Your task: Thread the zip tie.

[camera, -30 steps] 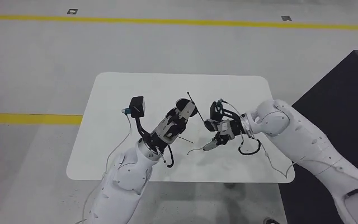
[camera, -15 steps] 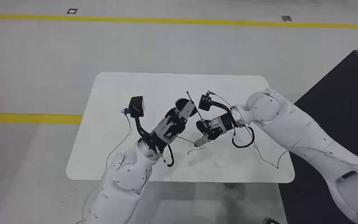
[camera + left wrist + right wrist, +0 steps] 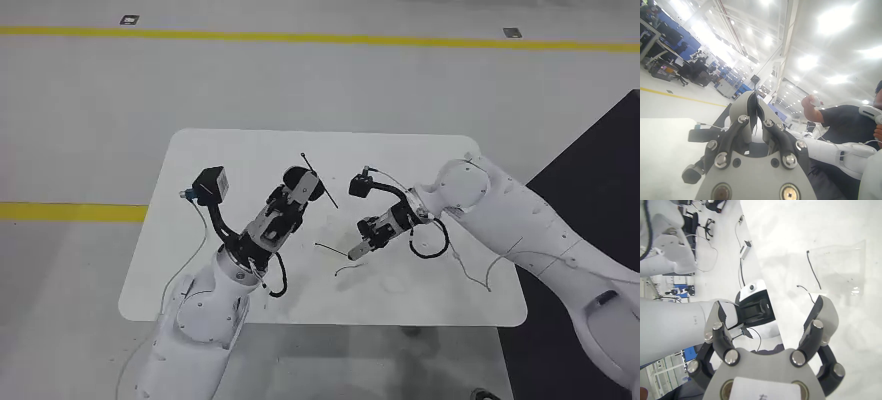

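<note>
Here, left tool [image 3: 755, 101] pinching black zip tie [image 3: 755, 78]

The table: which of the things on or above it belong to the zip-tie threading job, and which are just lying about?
Part of the job: zip tie, pinched in the left gripper; right gripper, open.

Lying about: loose zip tie, second loose zip tie and clear plastic bag, all on the table.

Right hand [image 3: 769, 303] label [image 3: 764, 389]: txt cut off.
</note>
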